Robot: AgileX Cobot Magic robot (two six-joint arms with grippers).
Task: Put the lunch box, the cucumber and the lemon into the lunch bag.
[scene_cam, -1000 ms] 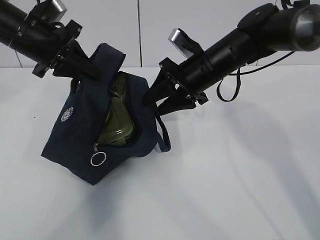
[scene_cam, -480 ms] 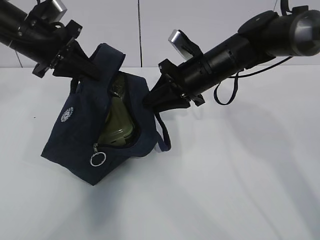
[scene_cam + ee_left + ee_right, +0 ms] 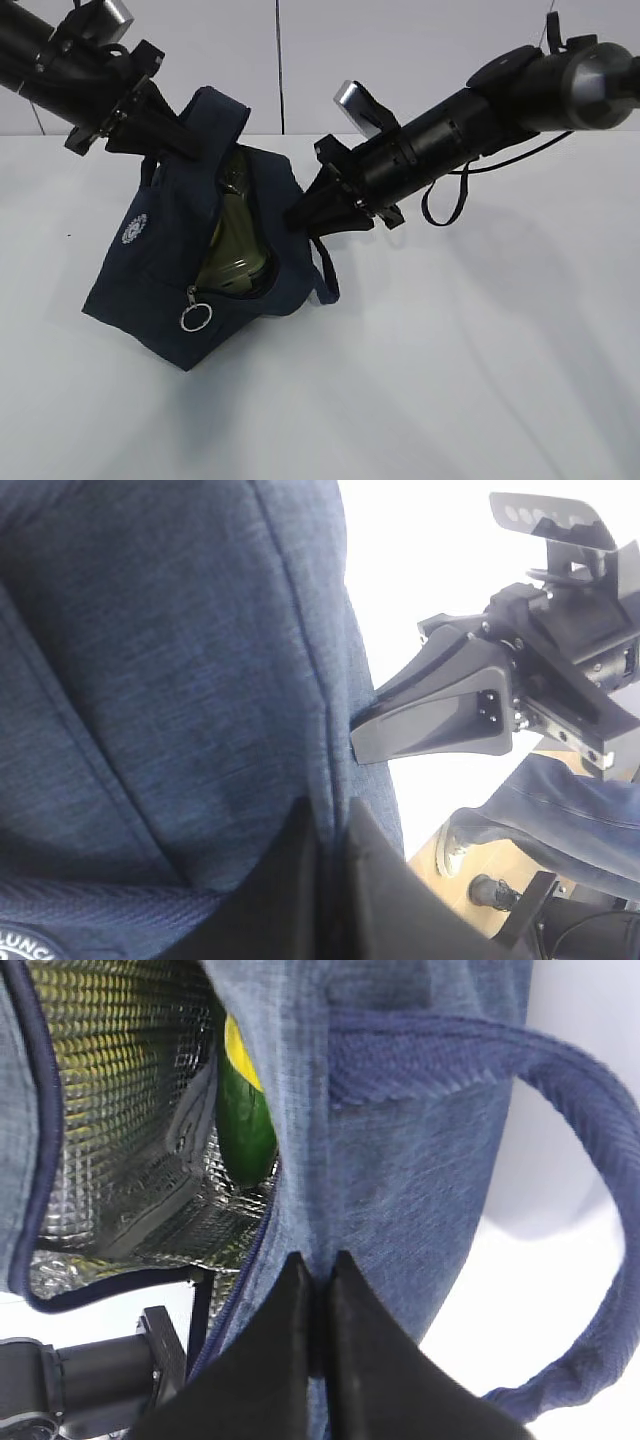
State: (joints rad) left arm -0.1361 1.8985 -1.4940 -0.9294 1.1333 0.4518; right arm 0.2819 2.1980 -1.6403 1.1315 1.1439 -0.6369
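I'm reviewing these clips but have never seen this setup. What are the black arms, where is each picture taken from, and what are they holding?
Two robot arms work over a white table. One picture looks on from outside; the other two come from cameras on each arm's wrist. The left gripper and the right gripper each pinch the fabric of a navy lunch bag, holding its mouth open. Inside, the outside view shows the lunch box; the right wrist view shows the cucumber and a sliver of the yellow lemon against the silver lining.

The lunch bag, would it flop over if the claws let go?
Probably. The lunch bag is soft fabric that sags and creases between the left claw and the right claw, both pinching its edge. With the lunch box inside, it would likely slump.
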